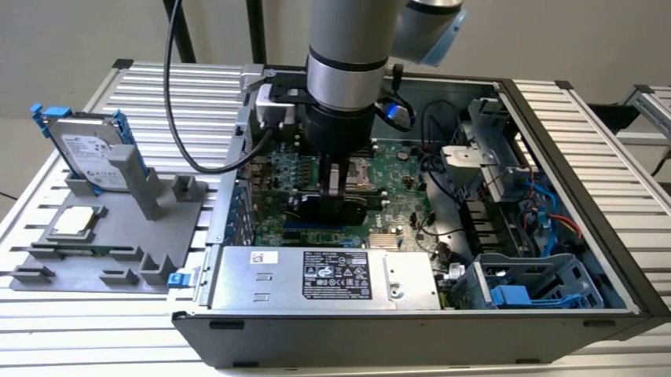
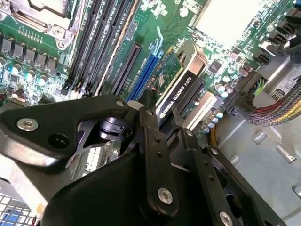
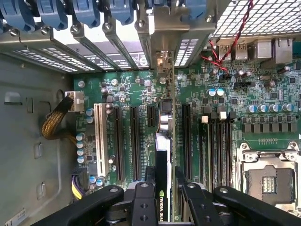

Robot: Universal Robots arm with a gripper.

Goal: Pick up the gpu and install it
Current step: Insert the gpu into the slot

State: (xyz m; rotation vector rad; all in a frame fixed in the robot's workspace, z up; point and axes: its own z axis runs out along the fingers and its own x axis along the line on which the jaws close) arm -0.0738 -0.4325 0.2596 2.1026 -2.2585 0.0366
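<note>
The gripper (image 2: 157, 125) is clenched on the gpu (image 2: 176, 87), holding the card edge-on and upright over the motherboard (image 1: 394, 169) inside the open computer case (image 1: 545, 157). In the first wrist view the gpu (image 3: 164, 141) stands among the expansion slots (image 3: 134, 141). On the exterior view's left, a hard drive (image 1: 89, 149) and a CPU chip (image 1: 75, 222) sit on a grey fixture (image 1: 157, 236) on the tabletop (image 1: 137, 86).

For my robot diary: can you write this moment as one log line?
gripper: shut on gpu | gpu: on edge over motherboard slots | place: inside computer case

Even bright light, glare patches, foreground blurred
</note>
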